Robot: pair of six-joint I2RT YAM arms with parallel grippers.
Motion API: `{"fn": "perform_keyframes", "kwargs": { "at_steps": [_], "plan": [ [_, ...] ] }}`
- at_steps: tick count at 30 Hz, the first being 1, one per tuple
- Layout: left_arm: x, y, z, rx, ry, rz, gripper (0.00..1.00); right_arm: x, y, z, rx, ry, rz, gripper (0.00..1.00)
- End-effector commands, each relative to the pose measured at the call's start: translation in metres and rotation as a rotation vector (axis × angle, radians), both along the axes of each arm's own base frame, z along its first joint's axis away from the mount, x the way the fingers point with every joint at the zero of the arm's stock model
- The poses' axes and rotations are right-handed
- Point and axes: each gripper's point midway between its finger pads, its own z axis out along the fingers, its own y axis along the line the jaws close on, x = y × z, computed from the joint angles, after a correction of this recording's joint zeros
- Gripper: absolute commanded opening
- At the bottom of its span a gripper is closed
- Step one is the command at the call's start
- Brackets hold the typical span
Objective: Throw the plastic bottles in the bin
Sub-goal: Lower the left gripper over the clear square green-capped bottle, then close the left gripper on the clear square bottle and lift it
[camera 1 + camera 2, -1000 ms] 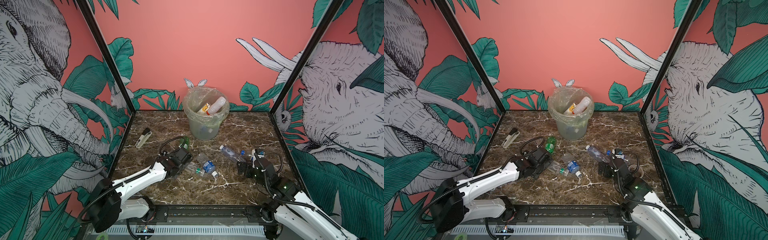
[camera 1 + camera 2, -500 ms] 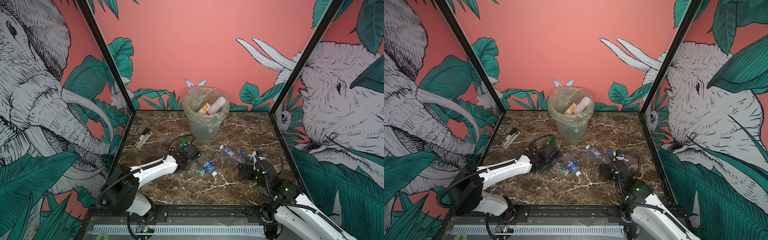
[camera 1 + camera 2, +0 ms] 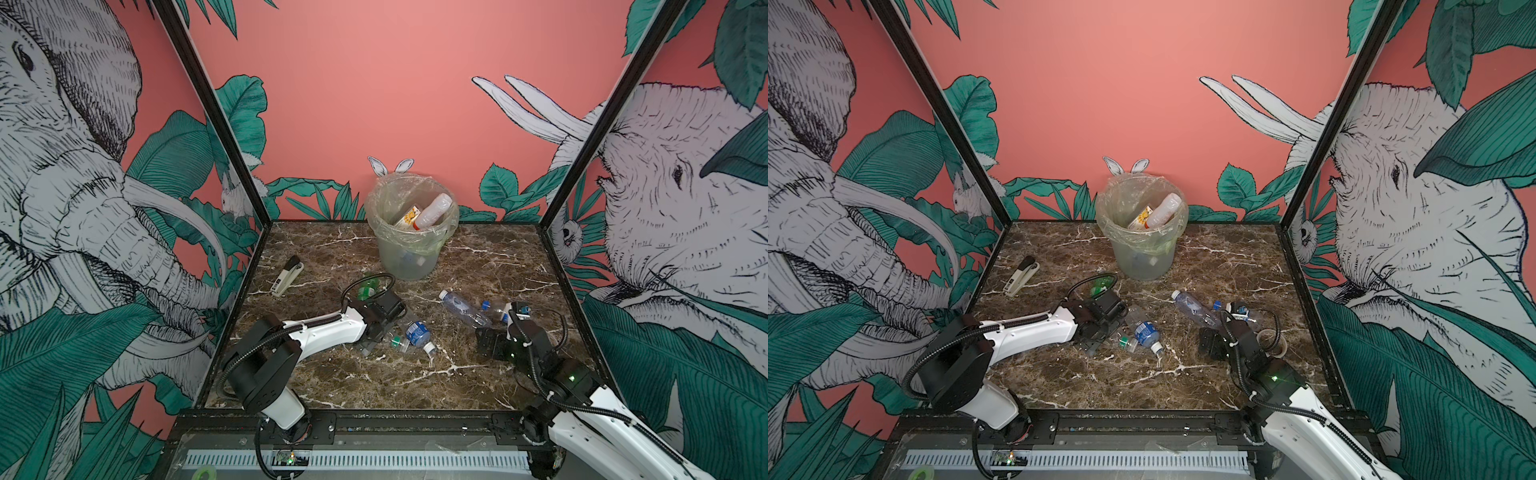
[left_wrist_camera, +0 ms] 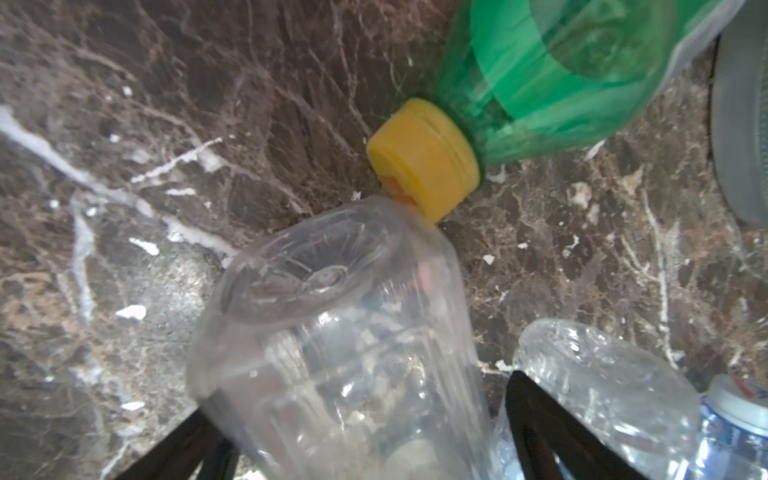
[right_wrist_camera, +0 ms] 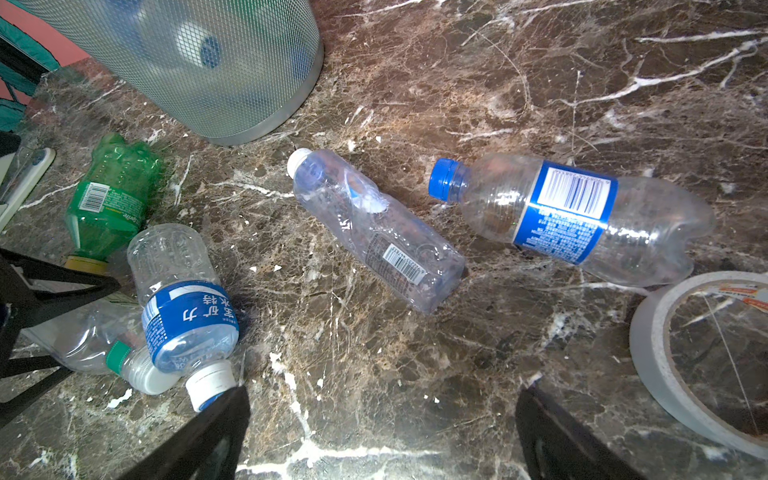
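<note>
Several plastic bottles lie on the marble table. A clear bottle [image 4: 332, 332] lies between the fingers of my left gripper [image 4: 357, 399], which is open; a thin gap shows at one finger. Its base touches the yellow cap of a green bottle [image 4: 561, 75]. In both top views the left gripper [image 3: 372, 338] [image 3: 1096, 336] is down in the bottle cluster beside a blue-labelled bottle [image 3: 417, 332]. My right gripper [image 5: 382, 399] [image 3: 486, 345] hangs open over bare marble. Ahead of it lie a clear bottle [image 5: 374, 232] and a blue-capped bottle [image 5: 582, 212]. The bin [image 3: 409, 253] stands at the back.
A white bottle [image 3: 434, 210] and an orange carton stick out of the bin. A white-and-black stapler [image 3: 286, 274] lies at the left edge. A tape roll [image 5: 706, 353] [image 3: 1273, 340] sits close by the right gripper. The cell's walls enclose the table on three sides.
My left arm has reached right into the bottle cluster, and its jaws have narrowed around the clear bottle. The right arm has barely moved.
</note>
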Motion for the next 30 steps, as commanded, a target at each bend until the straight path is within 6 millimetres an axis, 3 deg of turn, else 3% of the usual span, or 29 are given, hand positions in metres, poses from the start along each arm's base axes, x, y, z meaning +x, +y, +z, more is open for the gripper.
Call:
{"fn": "perform_keyframes", "kwargs": {
  "at_steps": [1, 18, 30],
  "plan": [
    [0.002, 0.0, 0.001, 0.006, -0.018, 0.001, 0.84, 0.001, -0.005, 0.001, -0.009, 0.002, -0.027, 0.99],
    [-0.012, 0.003, -0.027, 0.016, 0.035, -0.028, 0.82, 0.0, -0.006, 0.007, -0.001, 0.011, -0.041, 1.0],
    [-0.024, 0.012, -0.023, 0.044, -0.011, -0.115, 0.64, 0.003, -0.001, 0.01, 0.014, 0.029, -0.048, 0.99]
  ]
}}
